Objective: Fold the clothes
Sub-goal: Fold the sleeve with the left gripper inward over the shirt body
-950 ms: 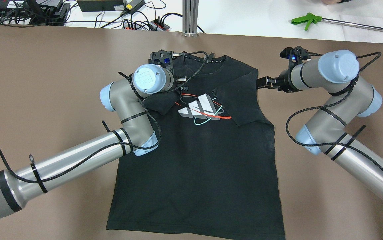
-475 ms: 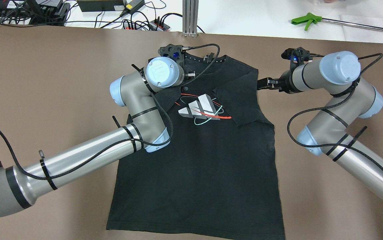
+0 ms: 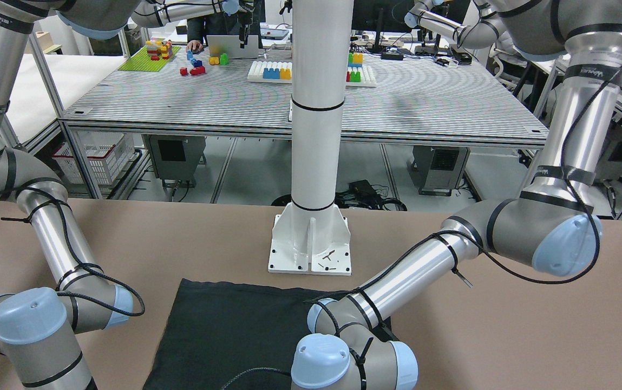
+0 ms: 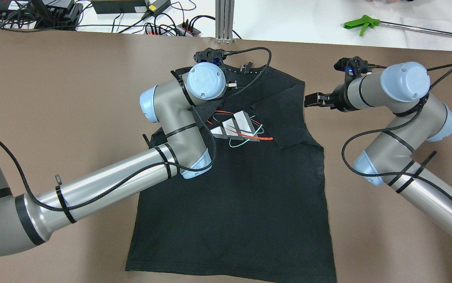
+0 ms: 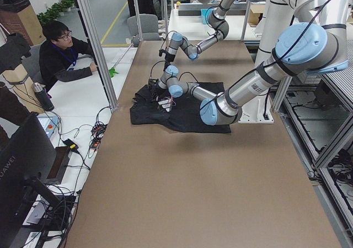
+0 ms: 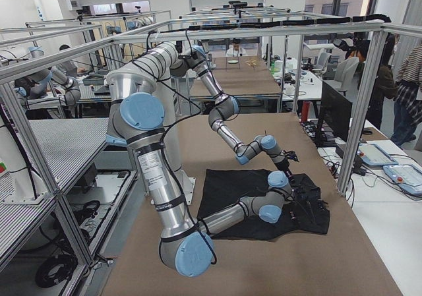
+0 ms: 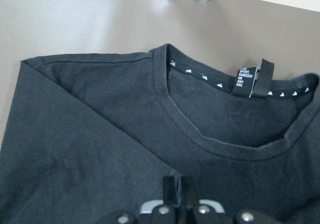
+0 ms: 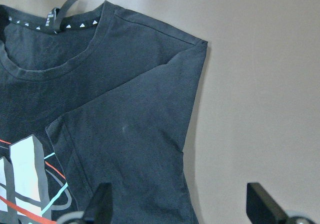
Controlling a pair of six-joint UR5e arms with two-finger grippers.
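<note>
In the overhead view the black T-shirt (image 4: 241,188) is lying flat on the brown table (image 4: 52,98), with its collar far and its hem near. The right sleeve is lying folded in over the chest, beside the three-stripe logo (image 4: 237,125). The left arm is reaching over the shirt's left shoulder. A fold of sleeve fabric is rising from the table up under its wrist. The right claw (image 4: 311,100) is hovering just beside the shirt's right shoulder edge. A green-handled tool (image 4: 361,24) is lying on the white surface beyond the table.

The front-facing view is showing only the hem half of the shirt, with both elbows bending above it. Neither claw is showing there.

In the two side views the shirt is lying between the arms. Both claws are too small there to judge. A person (image 5: 63,54) is sitting beyond the far edge of the table.

In the left wrist view the left claw (image 7: 175,186) is pressing its fingers together with no gap showing. It is pinching the black fabric just below the neckline and the neck label (image 7: 248,79).

In the right wrist view the right claw is standing wide open. One of its fingers (image 8: 102,206) is hanging over the folded sleeve and the other over bare table. It is gripping nothing.
</note>
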